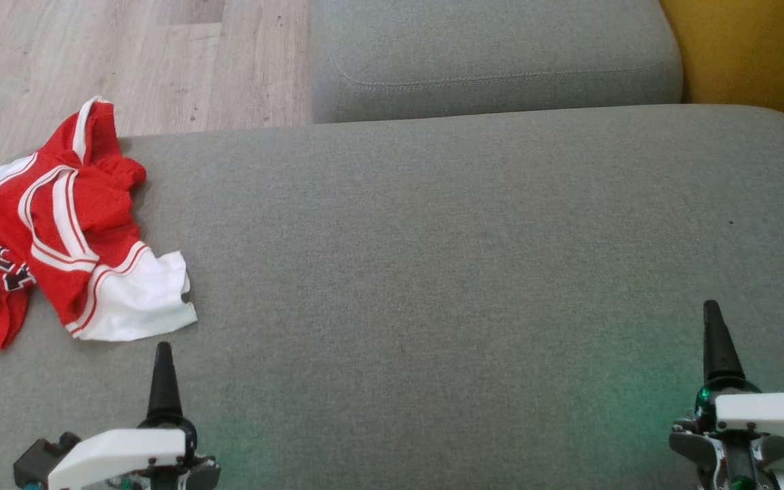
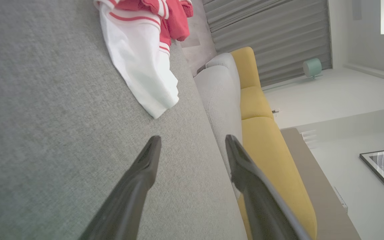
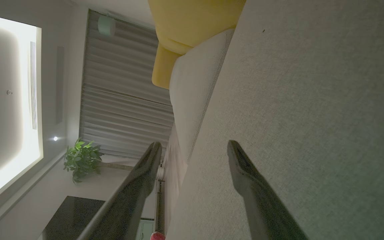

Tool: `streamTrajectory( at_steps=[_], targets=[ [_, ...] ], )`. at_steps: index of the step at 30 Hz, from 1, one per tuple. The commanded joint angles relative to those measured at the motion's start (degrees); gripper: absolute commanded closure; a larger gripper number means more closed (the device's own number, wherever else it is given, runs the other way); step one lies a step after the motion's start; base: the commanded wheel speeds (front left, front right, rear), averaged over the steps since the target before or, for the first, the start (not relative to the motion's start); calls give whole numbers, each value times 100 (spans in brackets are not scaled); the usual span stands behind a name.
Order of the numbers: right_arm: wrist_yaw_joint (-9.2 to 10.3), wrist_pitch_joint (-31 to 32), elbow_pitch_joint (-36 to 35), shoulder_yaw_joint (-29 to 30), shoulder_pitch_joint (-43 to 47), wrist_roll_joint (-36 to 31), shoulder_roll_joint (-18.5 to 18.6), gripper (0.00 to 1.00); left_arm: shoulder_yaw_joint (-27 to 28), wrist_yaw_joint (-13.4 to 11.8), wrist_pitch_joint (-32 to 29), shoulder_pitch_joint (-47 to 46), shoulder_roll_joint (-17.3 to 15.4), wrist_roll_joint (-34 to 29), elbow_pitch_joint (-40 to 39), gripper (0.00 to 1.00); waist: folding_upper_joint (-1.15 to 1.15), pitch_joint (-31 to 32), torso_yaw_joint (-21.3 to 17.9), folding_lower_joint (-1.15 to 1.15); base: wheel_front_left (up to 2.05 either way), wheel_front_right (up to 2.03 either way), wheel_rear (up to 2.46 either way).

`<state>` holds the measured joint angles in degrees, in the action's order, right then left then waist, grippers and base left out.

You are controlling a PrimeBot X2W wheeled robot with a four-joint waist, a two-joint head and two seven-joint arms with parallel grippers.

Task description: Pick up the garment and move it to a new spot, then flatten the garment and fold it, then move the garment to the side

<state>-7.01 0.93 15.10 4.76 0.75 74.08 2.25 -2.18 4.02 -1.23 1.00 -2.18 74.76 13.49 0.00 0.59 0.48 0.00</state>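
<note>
The garment point(image 1: 58, 224) is a crumpled red jersey with white trim, dark lettering and a white panel. It lies at the far left of the grey cushion point(image 1: 433, 238), reaching that cushion's left edge. My left gripper point(image 1: 162, 354) hovers just in front of the white panel, apart from it, fingers pointing toward it. In the left wrist view the garment point(image 2: 138, 50) lies ahead of the left gripper point(image 2: 193, 140), whose jaws stand open and empty. My right gripper point(image 1: 712, 313) is low at the right, far from the garment. The right wrist view shows the right gripper point(image 3: 195, 145) open and empty over bare fabric.
A second grey cushion point(image 1: 494, 61) adjoins at the back, with a yellow one point(image 1: 753, 47) at the back right. Wooden floor point(image 1: 92, 54) lies beyond the cushion's far left corner. The wide grey surface stretches between the two grippers.
</note>
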Motion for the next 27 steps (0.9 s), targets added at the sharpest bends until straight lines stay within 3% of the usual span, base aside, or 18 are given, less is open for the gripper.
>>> streamTrajectory(
  at_steps=[1, 27],
  targets=[
    [-14, -53, -237, -50, -95, -122, 28, 0, 15, -19, 72, -156, -40, -123, -237, 0, 0, 0, 2, 0, 0, 0, 0],
    [-23, -476, -295, -455, 15, -2242, 37, 0, -295, -213, 498, 19, -48, -2329, -249, 0, 0, 29, 70, 0, 0, 0, 0]
  ],
)
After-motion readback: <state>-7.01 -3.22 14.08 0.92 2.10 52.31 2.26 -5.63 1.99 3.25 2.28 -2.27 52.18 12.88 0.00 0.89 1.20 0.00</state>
